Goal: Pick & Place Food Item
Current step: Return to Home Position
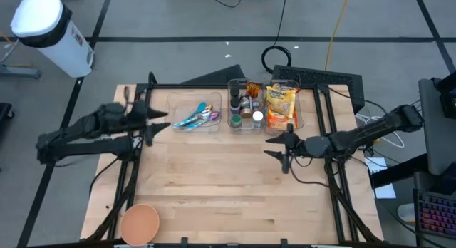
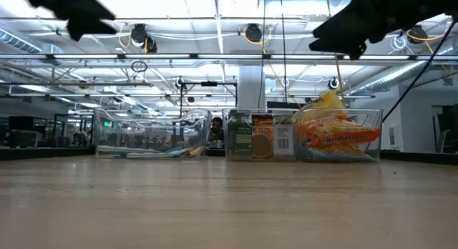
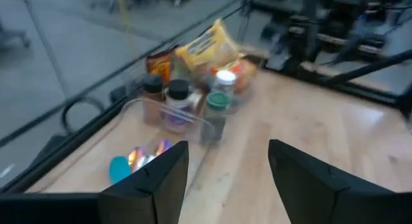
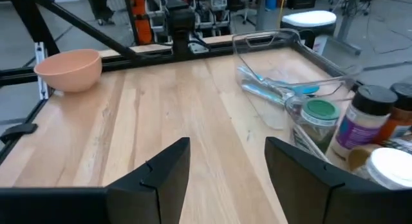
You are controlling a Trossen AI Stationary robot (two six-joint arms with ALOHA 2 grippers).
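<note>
Yellow and orange snack bags (image 1: pixel 280 105) stand in the right-hand clear bin (image 1: pixel 299 123) at the table's far edge; they also show in the low view (image 2: pixel 336 134) and the left wrist view (image 3: pixel 206 47). My left gripper (image 1: pixel 158 120) hovers open above the table's far left, beside the utensil bin, with nothing between its fingers (image 3: pixel 228 153). My right gripper (image 1: pixel 278 147) hovers open just on the near side of the snack bin, also with nothing between its fingers (image 4: pixel 226 150). Both grippers are well above the tabletop.
A middle clear bin holds spice jars (image 1: pixel 246 109). The left clear bin holds spoons and a blue utensil (image 1: pixel 196 118). A pink bowl (image 1: pixel 139 223) sits at the near left corner. Bare wood (image 1: pixel 221 184) spreads across the table's middle and near side.
</note>
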